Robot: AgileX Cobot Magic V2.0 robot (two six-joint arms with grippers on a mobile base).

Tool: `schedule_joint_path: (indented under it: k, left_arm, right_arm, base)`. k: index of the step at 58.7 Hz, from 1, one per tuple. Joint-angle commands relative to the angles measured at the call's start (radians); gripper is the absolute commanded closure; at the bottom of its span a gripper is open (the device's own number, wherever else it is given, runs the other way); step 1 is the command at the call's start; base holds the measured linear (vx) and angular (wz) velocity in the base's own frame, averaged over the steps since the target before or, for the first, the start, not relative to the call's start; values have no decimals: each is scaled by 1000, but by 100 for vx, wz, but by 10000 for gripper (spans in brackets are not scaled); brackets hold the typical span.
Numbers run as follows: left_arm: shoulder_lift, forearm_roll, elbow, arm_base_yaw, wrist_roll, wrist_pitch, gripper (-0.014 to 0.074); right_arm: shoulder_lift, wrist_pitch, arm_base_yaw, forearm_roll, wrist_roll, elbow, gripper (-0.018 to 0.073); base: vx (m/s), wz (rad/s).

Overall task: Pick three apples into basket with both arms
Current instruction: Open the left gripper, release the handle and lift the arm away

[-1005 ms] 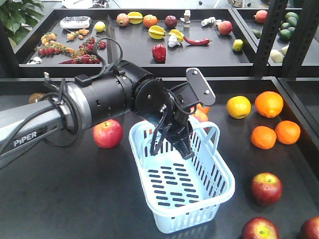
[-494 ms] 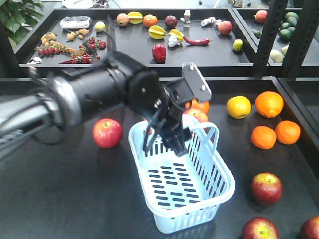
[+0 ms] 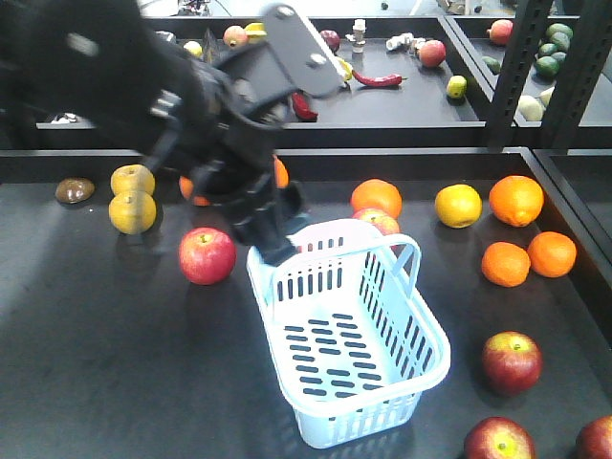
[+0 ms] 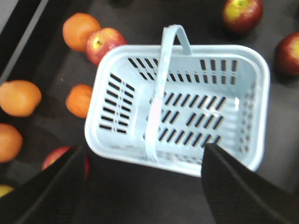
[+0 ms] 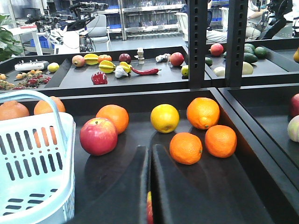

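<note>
The pale blue basket (image 3: 418, 337) stands mid-table with nothing in it; the left wrist view looks down on the basket (image 4: 263, 74) from above. One red apple (image 3: 207, 255) lies left of it and another (image 3: 384, 221) just behind it. Three more apples (image 3: 511, 361) (image 3: 498, 441) (image 3: 599, 439) lie at the front right. My left gripper (image 3: 273, 241) hangs blurred above the basket's far-left corner, open (image 4: 145, 186) and holding nothing. My right gripper (image 5: 149, 150) is shut, low over the table, right of the basket (image 5: 32, 163) and near an apple (image 5: 98, 136).
Oranges (image 3: 516, 199) (image 3: 504, 263) (image 3: 552, 253) and a yellow citrus (image 3: 458, 205) lie at the right. Two yellow-brown fruits (image 3: 133, 197) sit at the left. A raised shelf (image 3: 382, 110) with mixed produce runs behind. A black post (image 3: 516, 67) stands at the back right.
My left arm has lifted out of the basket and swung up and to the left, uncovering the yellow-brown fruits. The basket and apples have not moved.
</note>
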Motion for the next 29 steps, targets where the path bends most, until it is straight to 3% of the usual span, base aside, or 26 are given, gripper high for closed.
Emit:
schedule_joint_path:
  k: [1, 3, 11, 18, 24, 29]
  left_arm:
    - [-90, -59, -33, 1, -46, 80, 150]
    - [-102, -76, -33, 1, -44, 127, 162]
    - [-179, -108, 34, 1, -87, 125, 256]
    - [-267, -109, 153, 1, -134, 121, 428]
    - [-371, -109, 305, 1, -149, 65, 598]
    - [-464, -130, 443, 1, -176, -27, 604]
  right_arm:
    - [18, -72, 1, -4, -8, 11, 564]
    - [18, -72, 1, -4, -8, 11, 564]
    - [18, -72, 1, -4, -8, 11, 564]
    - [18, -72, 1, -4, -8, 11, 564]
    - [18, -72, 1, -4, -8, 11, 564]
    - [18, -72, 1, -4, -8, 11, 564]
  base:
    - [0, 0]
    - [0, 0]
    - [0, 0]
    - [0, 0]
    - [0, 0]
    - [0, 0]
